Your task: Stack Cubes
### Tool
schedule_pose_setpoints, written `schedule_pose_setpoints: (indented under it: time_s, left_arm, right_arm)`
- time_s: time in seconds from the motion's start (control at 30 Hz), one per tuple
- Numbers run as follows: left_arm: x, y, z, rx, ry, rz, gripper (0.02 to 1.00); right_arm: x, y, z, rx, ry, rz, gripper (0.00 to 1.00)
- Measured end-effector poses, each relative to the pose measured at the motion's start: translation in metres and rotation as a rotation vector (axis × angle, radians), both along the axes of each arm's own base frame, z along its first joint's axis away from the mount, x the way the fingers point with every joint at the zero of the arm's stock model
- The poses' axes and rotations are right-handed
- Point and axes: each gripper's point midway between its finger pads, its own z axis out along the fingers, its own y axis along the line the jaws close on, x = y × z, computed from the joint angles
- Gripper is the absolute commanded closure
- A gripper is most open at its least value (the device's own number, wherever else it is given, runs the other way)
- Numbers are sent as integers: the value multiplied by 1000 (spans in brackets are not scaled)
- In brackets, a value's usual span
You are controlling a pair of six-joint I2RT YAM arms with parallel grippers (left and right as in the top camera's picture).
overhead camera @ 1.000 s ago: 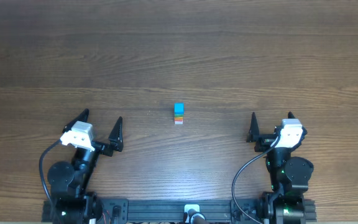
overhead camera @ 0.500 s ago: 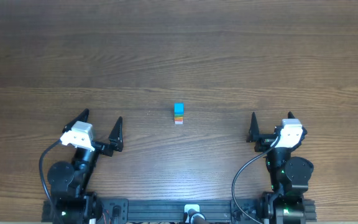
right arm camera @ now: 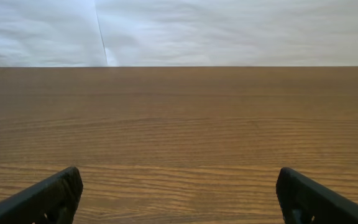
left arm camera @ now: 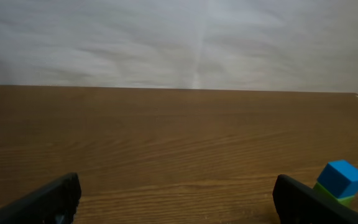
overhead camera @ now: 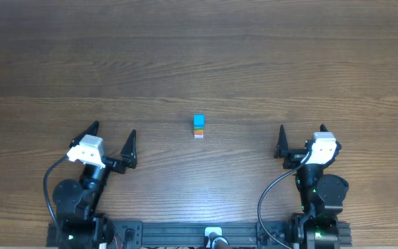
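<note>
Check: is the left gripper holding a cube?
No, the left gripper is open and empty; the blue cube stands well clear of it.

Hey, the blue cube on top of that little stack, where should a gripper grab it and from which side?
Probably straight down from above, pinching two opposite upright faces of the blue cube. It sits topmost on the narrow stack, its sides free, and a sideways approach might topple it.
</note>
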Motion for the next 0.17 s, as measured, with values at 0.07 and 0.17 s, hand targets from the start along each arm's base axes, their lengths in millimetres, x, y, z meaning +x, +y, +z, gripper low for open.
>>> schedule_pose_setpoints:
  time_s: [0.07, 0.17]
  left_arm:
    - [0, 0, 0, 0, 0, 0, 23]
    - [0, 0, 0, 0, 0, 0, 20]
  right_arm:
    - [0, 0, 0, 0, 0, 0, 7]
    - [0, 0, 0, 0, 0, 0, 7]
